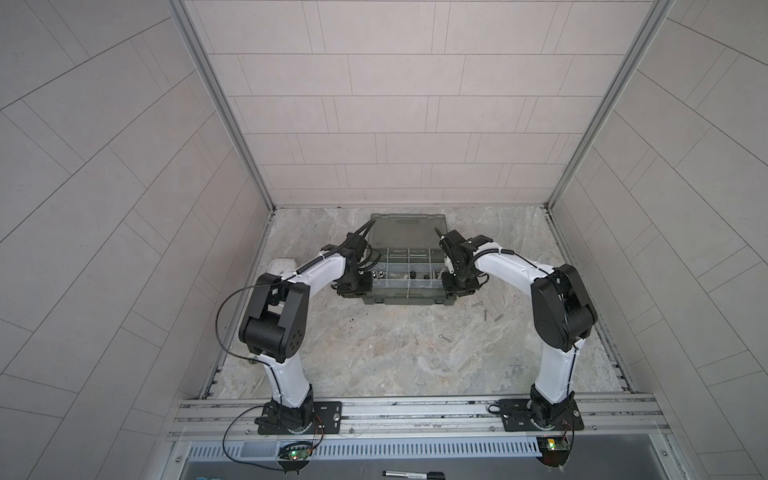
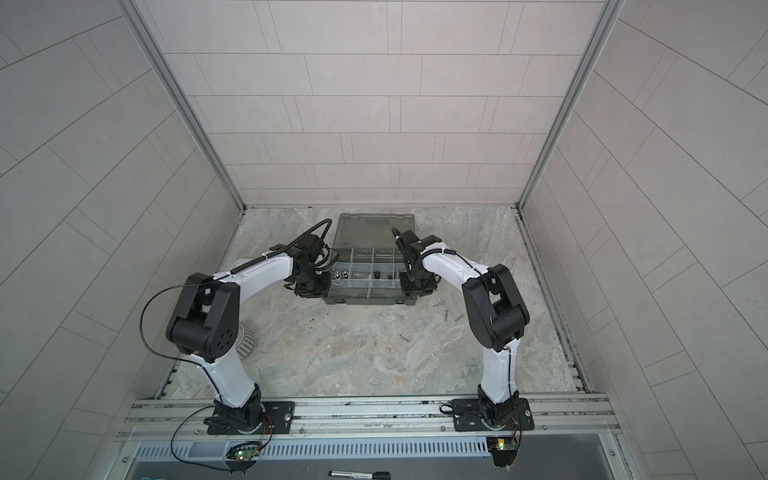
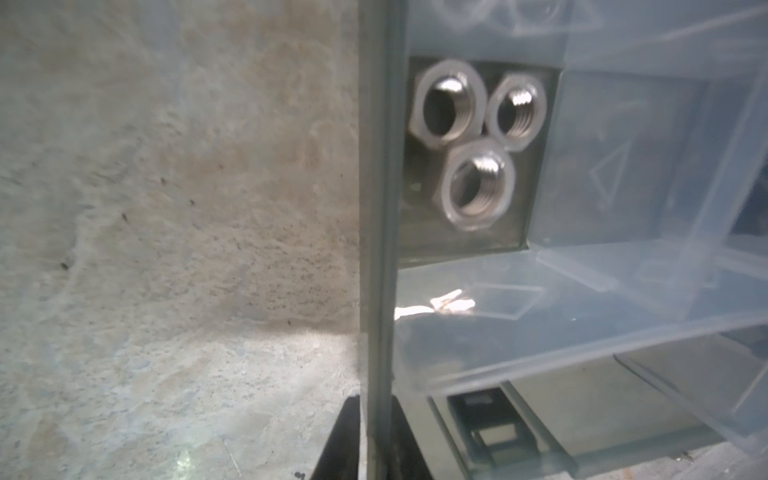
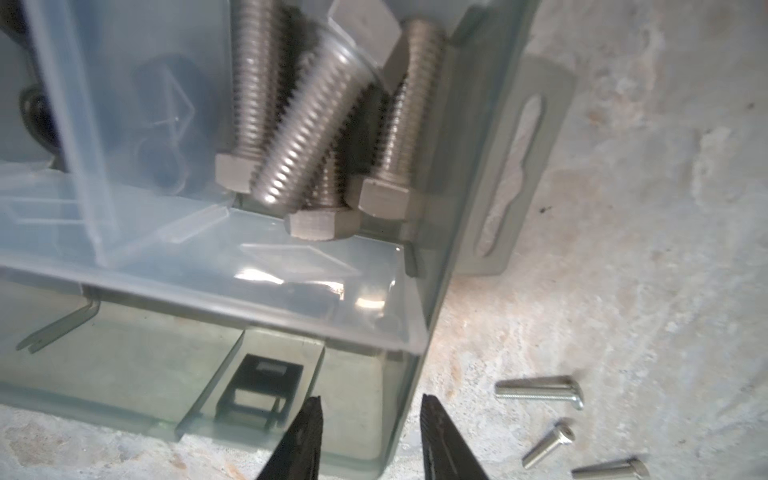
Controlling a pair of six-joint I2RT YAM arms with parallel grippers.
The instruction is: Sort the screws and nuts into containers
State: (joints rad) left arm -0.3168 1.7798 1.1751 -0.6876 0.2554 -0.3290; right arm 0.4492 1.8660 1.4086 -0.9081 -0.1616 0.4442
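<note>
The organizer case [image 1: 407, 300] sits rear-centre on the desk [image 1: 374, 365], with its lid [image 1: 407, 230] open behind it. Three nuts [image 3: 478, 183] lie in its left-end compartment and thick bolts [image 4: 307, 124] in its right-end compartment. Thin screws [image 4: 540, 390] lie on the desk beside its front right corner.

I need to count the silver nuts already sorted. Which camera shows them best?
Left wrist view: three silver hex nuts lie flat in one compartment, close up, threads visible despite slight blur. In both top views they are only tiny shiny specks at the left end of the organizer case. The right wrist view does not show them.
</note>
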